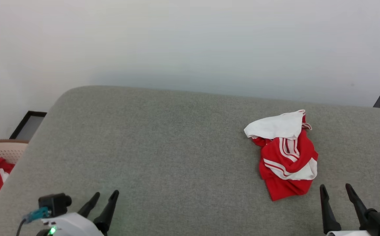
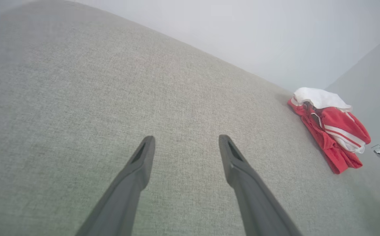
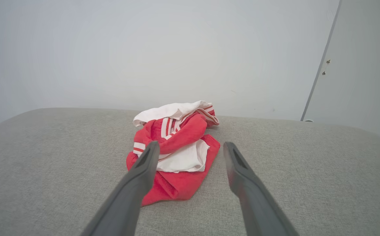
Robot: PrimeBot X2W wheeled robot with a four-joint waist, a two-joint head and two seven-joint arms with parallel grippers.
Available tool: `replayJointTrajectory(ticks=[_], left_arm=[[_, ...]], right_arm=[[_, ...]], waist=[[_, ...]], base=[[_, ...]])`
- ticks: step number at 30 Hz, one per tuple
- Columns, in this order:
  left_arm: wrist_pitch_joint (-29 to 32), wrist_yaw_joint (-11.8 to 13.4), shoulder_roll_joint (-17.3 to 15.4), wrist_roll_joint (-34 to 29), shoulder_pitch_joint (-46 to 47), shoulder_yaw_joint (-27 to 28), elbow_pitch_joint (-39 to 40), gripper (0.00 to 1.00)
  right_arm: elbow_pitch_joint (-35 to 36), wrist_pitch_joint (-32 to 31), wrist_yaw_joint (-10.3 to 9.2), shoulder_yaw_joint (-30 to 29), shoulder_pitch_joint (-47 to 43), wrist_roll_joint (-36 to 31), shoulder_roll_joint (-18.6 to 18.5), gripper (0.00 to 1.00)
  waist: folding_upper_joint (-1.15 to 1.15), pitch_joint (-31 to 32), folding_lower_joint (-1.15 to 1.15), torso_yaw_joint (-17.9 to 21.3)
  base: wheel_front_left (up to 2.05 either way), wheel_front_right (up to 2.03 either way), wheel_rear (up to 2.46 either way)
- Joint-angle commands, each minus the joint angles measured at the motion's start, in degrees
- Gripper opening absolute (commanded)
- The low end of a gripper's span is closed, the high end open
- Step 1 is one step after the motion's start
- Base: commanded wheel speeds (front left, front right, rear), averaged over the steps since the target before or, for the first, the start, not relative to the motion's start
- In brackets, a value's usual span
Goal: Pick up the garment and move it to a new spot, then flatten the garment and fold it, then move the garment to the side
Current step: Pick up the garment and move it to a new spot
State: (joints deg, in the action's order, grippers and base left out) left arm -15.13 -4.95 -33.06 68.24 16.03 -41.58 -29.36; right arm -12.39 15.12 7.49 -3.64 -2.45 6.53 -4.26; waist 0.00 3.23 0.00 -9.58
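Finding: the garment lies crumpled on the right part of the grey upholstered surface, untouched. Its long axis runs roughly away from the robot, with the white panel at the far end and the red hem nearest.

The right hand sits just beside that near hem, slightly to its right, with fingers spread and empty. In the right wrist view the heap lies straight ahead.

The left hand is also spread and empty, and well apart from the garment.

Judgement: the right arm is clearly nearer, and the pick-up calls for a short reach forward and slightly left.
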Motion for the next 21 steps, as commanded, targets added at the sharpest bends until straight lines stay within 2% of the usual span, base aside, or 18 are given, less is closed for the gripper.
replayJointTrajectory(ticks=[1, 6, 10, 11, 14, 17, 21], left_arm=[[0.0, 0.75, 0.14, -2.92, -2.24, 2.3, 1.5, 1.0], [-0.01, 4.43, 0.32, -16.04, -7.8, 10.77, 8.55, 1.0], [-0.01, 6.54, 2.96, -26.22, -13.57, 19.3, 14.47, 1.0], [-0.01, 6.54, 2.96, -26.22, -13.57, 19.3, 14.47, 1.0], [-0.01, 6.75, 5.46, -33.41, -16.75, 24.66, 18.29, 1.0], [-0.01, 5.76, 8.19, -38.93, -19.48, 29.84, 21.64, 1.0], [-0.01, 3.13, 11.85, -43.69, -21.54, 35.32, 24.79, 1.0]], right_arm=[[0.3, 0.04, 0.0, -0.47, -0.3, -0.02, -0.28, 1.0], [0.91, 0.04, 0.0, -1.09, 1.14, 0.28, -0.53, 1.0], [1.9, 0.04, 0.0, -2.21, 2.11, 0.59, -0.3, 1.0], [1.9, 0.04, 0.0, -2.21, 2.11, 0.59, -0.3, 1.0], [2.38, 0.04, 0.0, -2.52, 2.64, 0.93, 0.0, 1.0], [3.05, 0.04, 0.0, -2.79, 3.12, 1.32, 0.26, 1.0], [4.52, 0.04, 0.0, -3.47, 3.26, 1.44, 0.59, 1.0]], waist=[[0.0, 0.2, 0.0, 0.15], [0.0, -0.06, 0.0, 1.08], [0.0, -0.22, 0.0, 1.62], [0.0, -0.22, 0.0, 1.62], [0.0, -0.21, 0.0, 1.95], [0.0, -0.12, 0.0, 2.17], [0.0, 0.04, 0.0, 2.44]], base=[[0.0, 0.0, 0.0], [0.0, 0.0, 0.0], [0.0, 0.0, 0.0], [0.0, 0.0, 0.0], [0.0, 0.0, 0.0], [0.0, 0.0, 0.0], [0.0, 0.0, 0.0]])
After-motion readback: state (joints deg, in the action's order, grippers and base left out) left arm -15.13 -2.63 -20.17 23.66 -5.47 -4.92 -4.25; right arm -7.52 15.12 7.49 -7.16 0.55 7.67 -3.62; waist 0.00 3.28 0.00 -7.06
